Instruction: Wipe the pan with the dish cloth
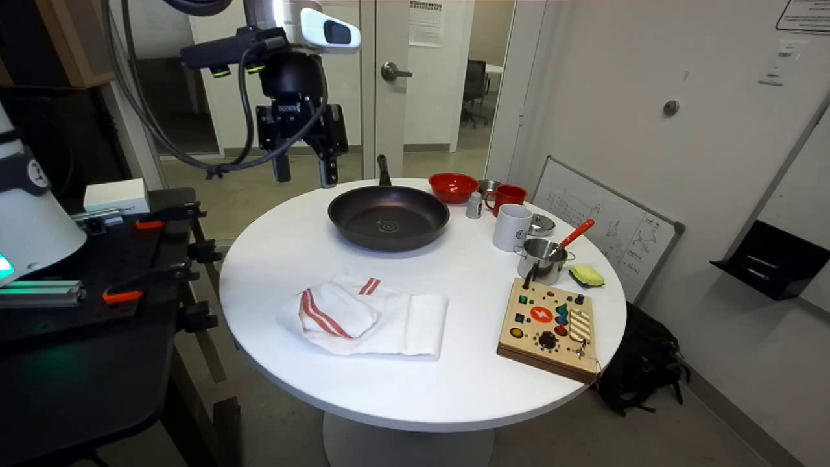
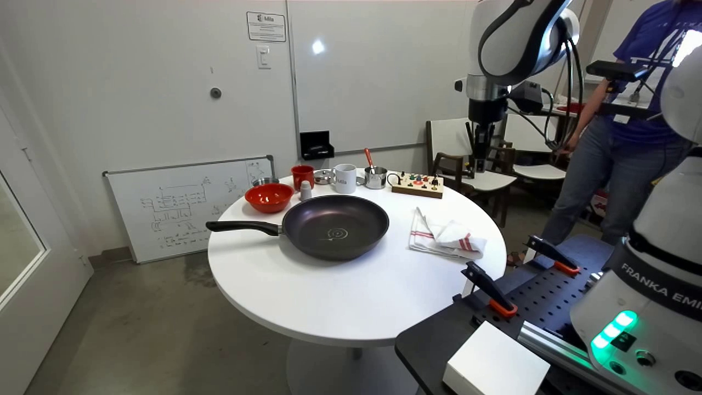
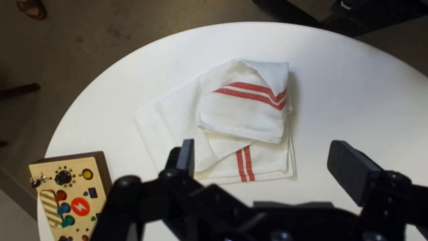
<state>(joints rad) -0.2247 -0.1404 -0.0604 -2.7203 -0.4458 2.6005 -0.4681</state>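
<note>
1. Jaws stood wide apart with nothing between them; in an exterior view, the gripper [image 1: 305,174] hung at the left, above the level of the table [image 1: 467,383]. Sent down too far, it risked jamming against the hard, smooth white top; stopped too high, it would probably have closed on air.

2. Next came the dish cloth [image 1: 382,324], lying folded on the table, apart from the gripper. A shallow pinch seemed likely to lift only the loose upper flap and shake the rest open, because the layers merely lay over one another. The fabric looked thin, soft and woven, white with paired red stripes.

3. Beyond the cloth and apart from it sat the pan [image 1: 389,211]. Rubbing might have made it skid or spin, as nothing braced it. It was round and shallow-walled, dark and smooth inside with a pale circular mark; its long black handle [image 1: 383,170] pointed away from the cloth.

4. Farther right, near the pan, stood a glossy, rounded red bowl [image 1: 454,194] and a small upright grey shaker [image 1: 474,205]; a skidding pan could have struck either.

5. Toward the right edge lay a flat wooden control box [image 1: 550,331], studded with knobs that might have snagged a trailing cloth corner.
</note>
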